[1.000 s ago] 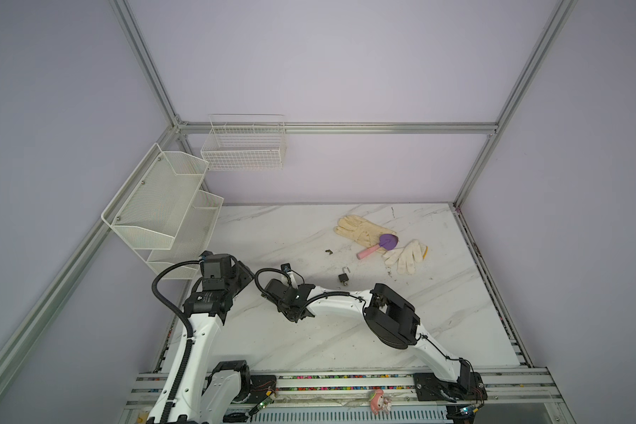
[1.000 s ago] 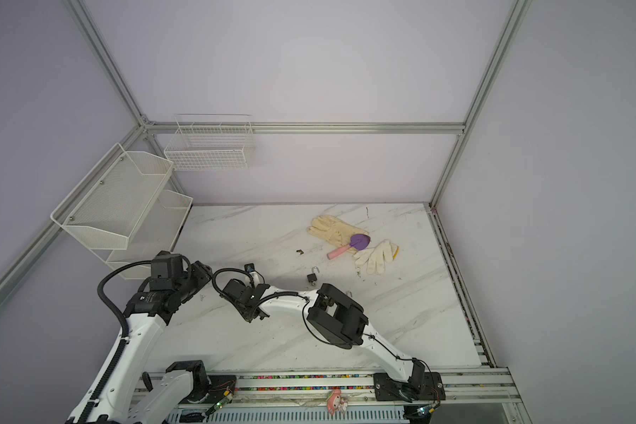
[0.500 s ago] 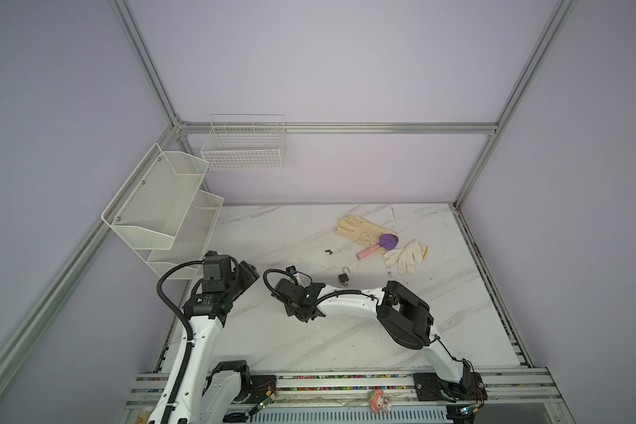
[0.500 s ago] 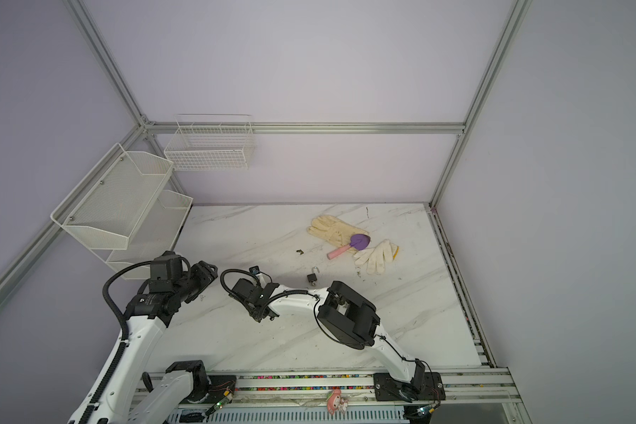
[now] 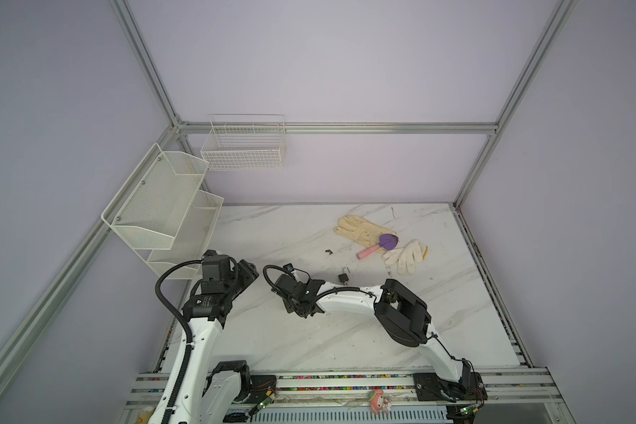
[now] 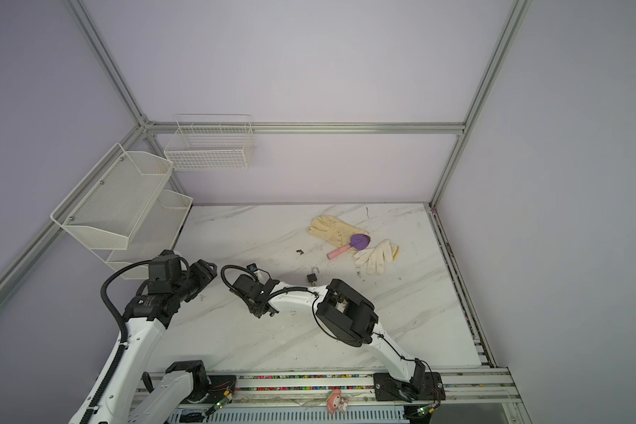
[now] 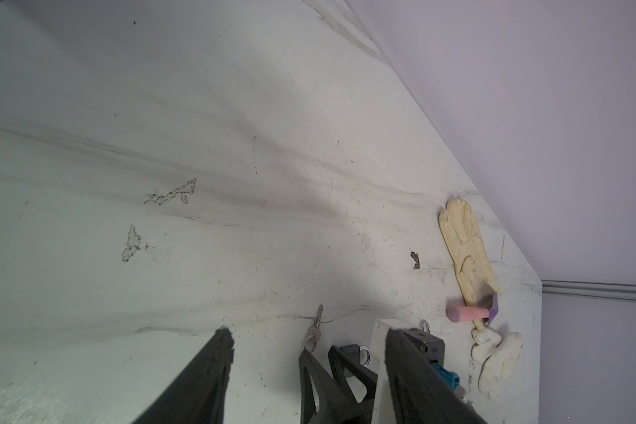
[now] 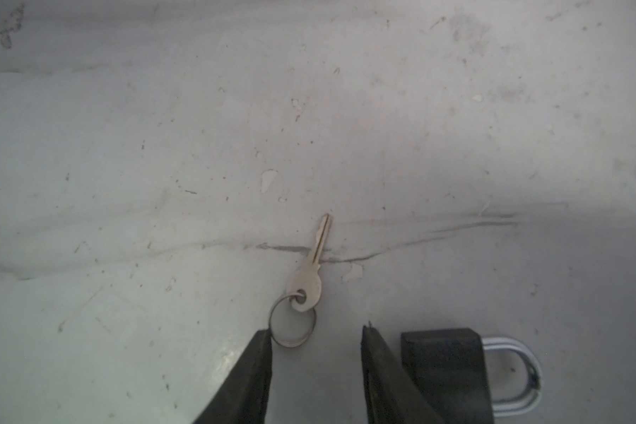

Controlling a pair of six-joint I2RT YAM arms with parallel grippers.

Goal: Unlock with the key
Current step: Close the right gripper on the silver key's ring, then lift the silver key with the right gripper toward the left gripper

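Observation:
A small silver key (image 8: 314, 264) on a wire ring (image 8: 292, 326) lies flat on the marble table. My right gripper (image 8: 316, 336) hovers just short of it, open, with one fingertip (image 8: 263, 339) at the ring's edge and nothing between the jaws. A black padlock (image 8: 445, 363) with a silver shackle lies right beside the other finger. The left wrist view shows the same key (image 7: 317, 323) and padlock (image 7: 353, 350) ahead of my open, empty left gripper (image 7: 309, 331). In both top views the right wrist (image 5: 298, 293) (image 6: 257, 292) hides key and padlock.
Another small padlock (image 5: 344, 276) (image 6: 313, 277) lies behind the right forearm. Farther back are a dark scrap (image 5: 328, 251), two gloves (image 5: 360, 231) (image 5: 406, 255) and a purple-and-pink toy trowel (image 5: 380, 244). White wire shelves (image 5: 162, 213) hang on the left wall.
The right wrist has shifted slightly right and its jaws have narrowed. My left gripper has edged right, toward the right wrist.

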